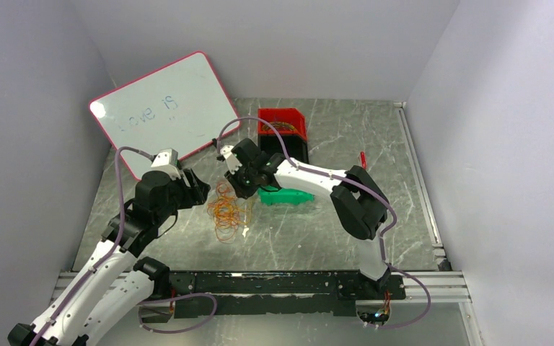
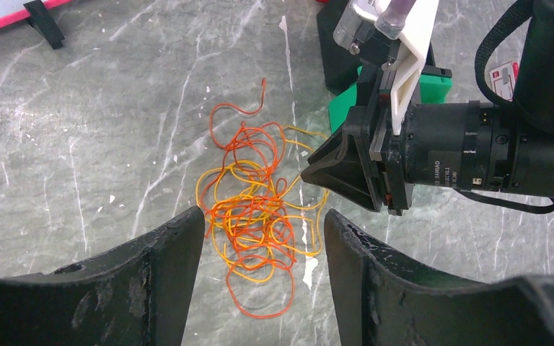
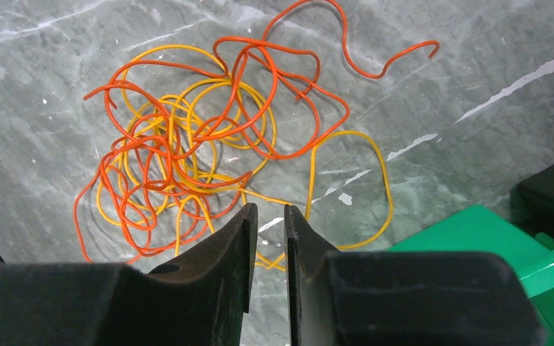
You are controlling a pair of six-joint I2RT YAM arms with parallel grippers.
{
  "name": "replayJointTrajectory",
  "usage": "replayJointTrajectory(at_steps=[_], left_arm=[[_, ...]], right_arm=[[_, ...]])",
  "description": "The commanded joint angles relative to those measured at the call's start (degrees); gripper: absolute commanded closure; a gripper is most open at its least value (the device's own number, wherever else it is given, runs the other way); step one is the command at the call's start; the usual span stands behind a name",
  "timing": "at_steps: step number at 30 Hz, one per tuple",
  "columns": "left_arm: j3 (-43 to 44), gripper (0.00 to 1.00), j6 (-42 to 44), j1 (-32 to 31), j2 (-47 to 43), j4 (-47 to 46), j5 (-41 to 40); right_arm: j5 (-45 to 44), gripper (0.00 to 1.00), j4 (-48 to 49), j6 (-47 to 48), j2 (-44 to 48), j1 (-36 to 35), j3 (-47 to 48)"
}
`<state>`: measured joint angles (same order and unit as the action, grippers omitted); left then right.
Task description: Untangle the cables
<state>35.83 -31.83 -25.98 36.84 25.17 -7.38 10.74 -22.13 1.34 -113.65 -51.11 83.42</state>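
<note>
The cables (image 1: 225,209) are a small tangle of thin orange and yellow wire loops lying flat on the grey marbled table. They also show in the left wrist view (image 2: 256,209) and the right wrist view (image 3: 187,151). My left gripper (image 1: 199,190) is partly open and empty just left of the tangle, its fingers high above the table. My right gripper (image 1: 234,187) hovers at the tangle's right edge. Its jaws stand a narrow gap apart (image 3: 267,209). A yellow strand (image 3: 274,259) runs across the table under that gap. Nothing is gripped.
A green bin (image 1: 286,196) lies just right of the tangle, under the right arm. A red bin (image 1: 283,122) and a black bin (image 1: 292,150) stand behind it. A whiteboard (image 1: 162,108) leans at the back left. A small red object (image 1: 362,157) lies at the right.
</note>
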Motion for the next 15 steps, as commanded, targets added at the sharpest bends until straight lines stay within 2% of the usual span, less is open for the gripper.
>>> replayJointTrajectory(at_steps=[1, 7, 15], left_arm=[[1.3, 0.33, 0.6, -0.2, -0.6, 0.1, -0.2], [1.6, 0.34, 0.6, -0.1, -0.3, 0.0, -0.7], [1.7, 0.34, 0.7, -0.2, 0.0, -0.2, -0.3]], right_arm=[[-1.7, 0.79, -1.2, 0.7, -0.2, -0.3, 1.1], [-1.6, 0.99, -0.8, 0.3, 2.1, -0.2, 1.1], [-0.2, 1.0, -1.4, -0.6, 6.4, -0.3, 3.0]])
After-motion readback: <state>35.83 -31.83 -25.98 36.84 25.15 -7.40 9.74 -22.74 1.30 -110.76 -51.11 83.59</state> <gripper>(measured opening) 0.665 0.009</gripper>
